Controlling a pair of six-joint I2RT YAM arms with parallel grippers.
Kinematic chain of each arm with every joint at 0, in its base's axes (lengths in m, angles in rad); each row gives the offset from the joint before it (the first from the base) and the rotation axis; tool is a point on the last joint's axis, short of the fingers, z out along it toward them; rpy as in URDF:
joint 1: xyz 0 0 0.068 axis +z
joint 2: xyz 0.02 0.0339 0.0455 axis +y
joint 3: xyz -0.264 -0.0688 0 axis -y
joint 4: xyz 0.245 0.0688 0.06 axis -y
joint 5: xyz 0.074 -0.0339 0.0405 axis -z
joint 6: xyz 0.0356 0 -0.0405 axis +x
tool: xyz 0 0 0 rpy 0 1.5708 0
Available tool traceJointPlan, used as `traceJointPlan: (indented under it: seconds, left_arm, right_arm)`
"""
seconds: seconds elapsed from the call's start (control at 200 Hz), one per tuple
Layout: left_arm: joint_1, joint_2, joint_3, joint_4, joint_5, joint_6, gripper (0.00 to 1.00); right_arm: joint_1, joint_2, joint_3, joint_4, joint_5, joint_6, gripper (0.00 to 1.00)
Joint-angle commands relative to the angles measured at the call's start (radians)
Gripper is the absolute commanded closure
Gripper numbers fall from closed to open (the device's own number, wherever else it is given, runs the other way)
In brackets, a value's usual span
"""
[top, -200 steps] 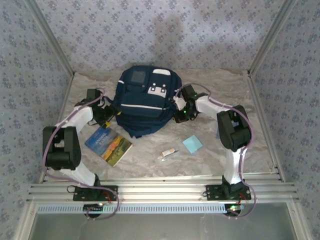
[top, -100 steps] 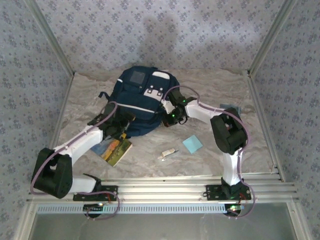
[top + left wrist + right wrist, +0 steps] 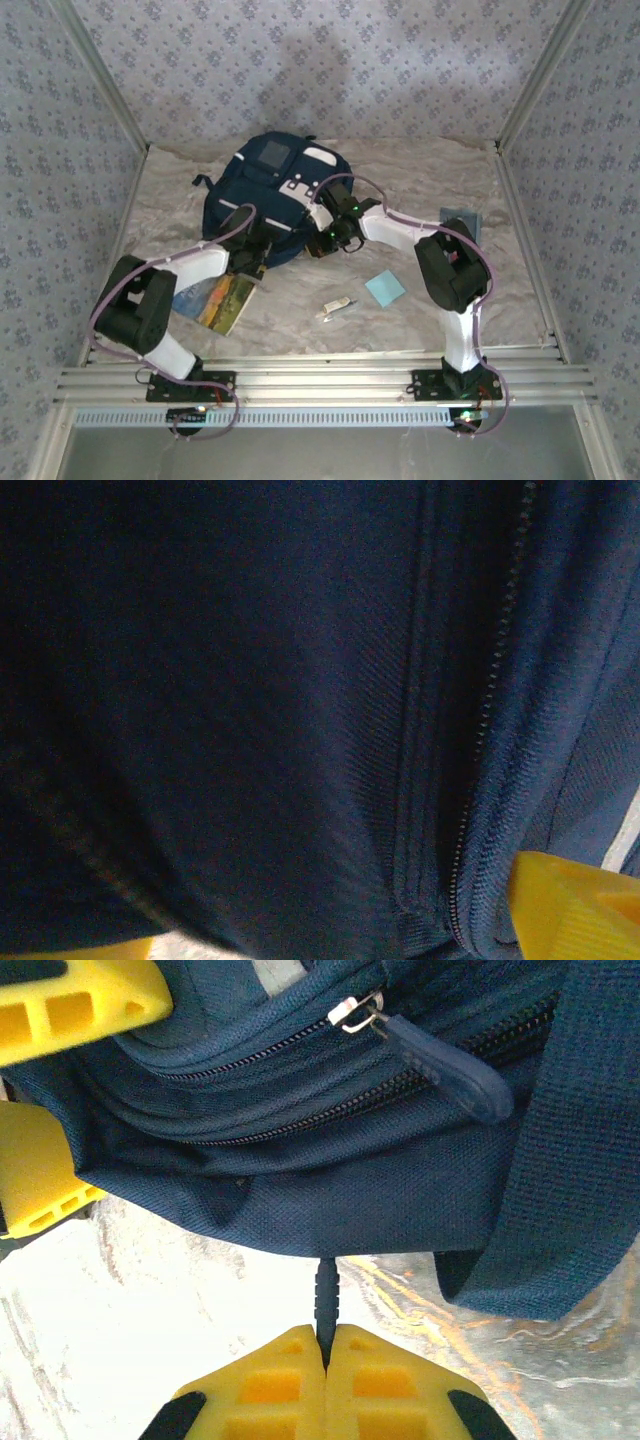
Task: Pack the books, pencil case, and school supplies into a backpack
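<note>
The right gripper (image 3: 326,1338) has its yellow fingers pressed together on a thin dark ribbed tab (image 3: 326,1295) coming off the near edge of the large navy-blue fabric backpack (image 3: 268,185). The tab runs straight from the fingertips into the bag, while the zip tracks lie crosswise to it, so I'd reckon the pull must go sideways along them. The left gripper (image 3: 257,256) sits at the bag's near-left corner, fingers spread wide with navy cloth between; whether they press it I can't tell. The bag lies at the back of the table, left of centre. The thin landscape-cover paperback (image 3: 213,300) lies just beside the left arm; the small light-blue square pad (image 3: 385,288) and slim white stick (image 3: 335,308) are nearer the right.
</note>
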Motion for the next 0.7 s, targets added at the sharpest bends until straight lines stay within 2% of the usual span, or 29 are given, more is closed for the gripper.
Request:
traceJointPlan:
  seconds: [0.0,0.125,0.535,0.695]
  left_arm:
    - [0.0,0.094,-0.047,0.056,0.046,-0.15,0.39]
    - [0.022,0.106,-0.065,0.09,0.047,-0.116,1.0]
    - [0.058,-0.101,-0.038,-0.121,0.083,0.019,1.0]
    - [0.065,-0.178,-0.065,-0.14,0.079,0.026,1.0]
  right_arm:
    - [-0.002,-0.014,-0.009,-0.001,-0.005,-0.039,1.0]
    - [-0.033,0.002,-0.01,-0.031,0.029,-0.106,1.0]
    - [-0.229,0.036,0.042,-0.049,0.131,-0.231,1.0]
    - [-0.285,0.07,0.082,-0.071,0.161,-0.248,1.0]
